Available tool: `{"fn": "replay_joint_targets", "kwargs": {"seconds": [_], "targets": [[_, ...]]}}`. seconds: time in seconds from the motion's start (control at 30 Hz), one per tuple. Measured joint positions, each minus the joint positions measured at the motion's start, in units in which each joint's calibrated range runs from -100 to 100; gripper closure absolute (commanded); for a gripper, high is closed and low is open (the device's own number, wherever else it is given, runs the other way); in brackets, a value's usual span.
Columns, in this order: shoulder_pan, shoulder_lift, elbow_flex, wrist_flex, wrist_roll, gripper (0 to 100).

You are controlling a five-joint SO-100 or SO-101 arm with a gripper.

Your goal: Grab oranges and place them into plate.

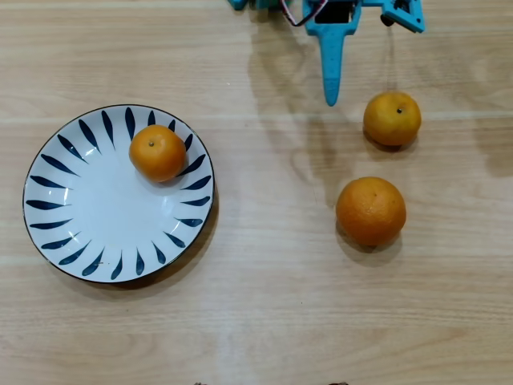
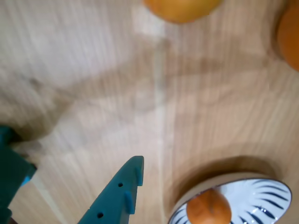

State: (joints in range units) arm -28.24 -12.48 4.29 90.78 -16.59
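Your hand [image 1: 330, 98] sits at the top edge of the overhead view, one teal finger [image 1: 331, 68] pointing down toward the middle of the bench [image 1: 264, 305]; it holds nothing. In the wrist view the same pointed finger [image 2: 119, 196] shows at bottom centre with the other jaw part at the far left edge and bare wood between them, so the hand stands open and empty. The plate [image 1: 72, 200] lies on the left of the overhead view, with one small orange [image 1: 158, 152] resting inside it against the upper right of the rim. Two oranges are on the bare bench to the right: a small one [image 1: 392, 118] just right of and below the fingertip, not touching it, and a larger one [image 1: 370, 211] below that, apart from it. In the wrist view, the plate's rim [image 2: 271, 186] appears at bottom right with its orange [image 2: 208, 207], and the two loose oranges are cut off at the top [image 2: 182, 9] and right [image 2: 289, 37] edges.
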Motion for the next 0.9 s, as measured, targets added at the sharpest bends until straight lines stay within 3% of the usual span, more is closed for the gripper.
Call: {"fn": "replay_joint_targets", "kwargs": {"seconds": [0.23,0.53,0.9], "targets": [[-8.70,8.21,-5.75,0.09,-8.82,49],[-14.94,22.43,-16.64,0.09,-24.15,49],[-20.18,31.65,-24.61,-3.62,-36.31,48]]}}
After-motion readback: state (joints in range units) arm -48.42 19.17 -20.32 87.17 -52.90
